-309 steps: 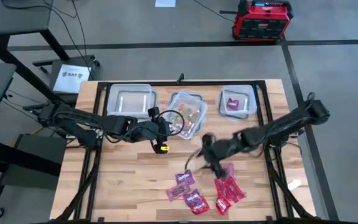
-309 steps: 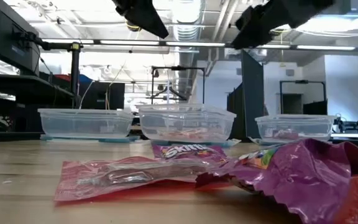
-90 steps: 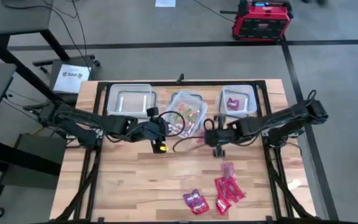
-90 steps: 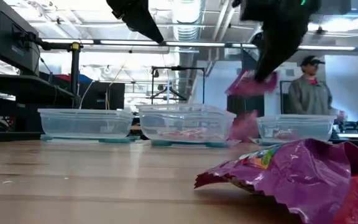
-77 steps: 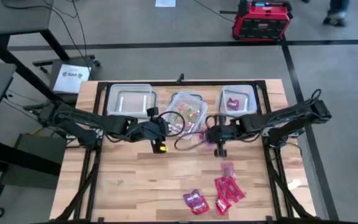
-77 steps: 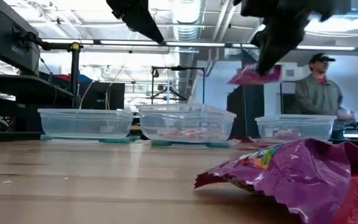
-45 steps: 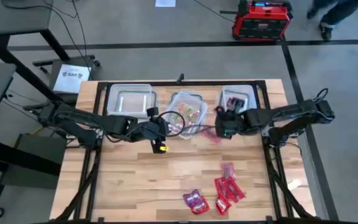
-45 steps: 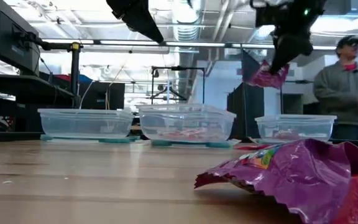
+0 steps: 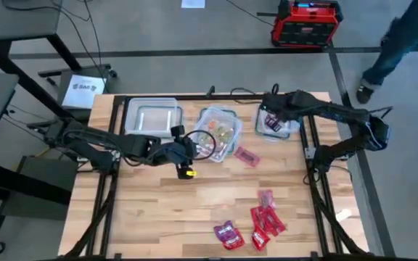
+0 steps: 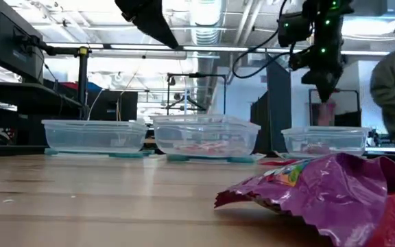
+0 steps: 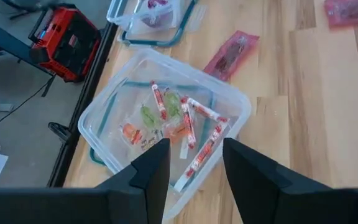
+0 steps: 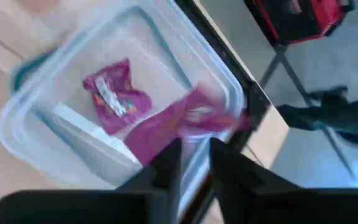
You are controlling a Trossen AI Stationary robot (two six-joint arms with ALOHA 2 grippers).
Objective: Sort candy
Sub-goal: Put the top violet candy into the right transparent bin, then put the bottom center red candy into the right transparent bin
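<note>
Purple candy packet (image 12: 179,127) hangs over the right container (image 9: 290,125), the right gripper (image 12: 191,163) just above it, fingers slightly apart. Left gripper (image 11: 191,158), spread, hovers by the middle container (image 11: 104,118); more packets (image 9: 267,221) lie near the worktop's (image 9: 144,210) front edge.

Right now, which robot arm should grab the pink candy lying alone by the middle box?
Probably the left. Its gripper hovers open near the lone pink packet, while the right gripper is busy over the right container.

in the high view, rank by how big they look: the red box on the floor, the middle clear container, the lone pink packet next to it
1. red box, largest, though it sits lower on the floor, so farther from the camera
2. middle clear container, a bit smaller
3. lone pink packet, clearly smallest
</note>
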